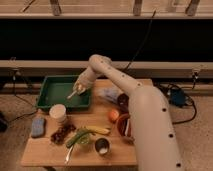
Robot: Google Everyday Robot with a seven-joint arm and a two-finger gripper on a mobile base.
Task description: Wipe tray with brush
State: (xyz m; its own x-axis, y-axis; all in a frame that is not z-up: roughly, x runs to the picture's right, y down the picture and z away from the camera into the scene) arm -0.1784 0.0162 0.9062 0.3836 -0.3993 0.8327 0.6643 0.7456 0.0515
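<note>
A green tray (52, 95) sits at the back left of the wooden table. My gripper (80, 89) is over the tray's right part, at the end of the white arm reaching in from the lower right. It is shut on a brush (73, 93), whose pale end points down and to the left onto the tray floor. The brush's head is mostly hidden by the gripper.
In front of the tray stand a white cup (58, 113), a blue sponge (38, 126) and a dark red clump (62, 133). A green vegetable and a banana (90, 131), a metal cup (102, 146), an orange (114, 115), dark bowls (123, 102) and a pale cloth (109, 93) lie to the right.
</note>
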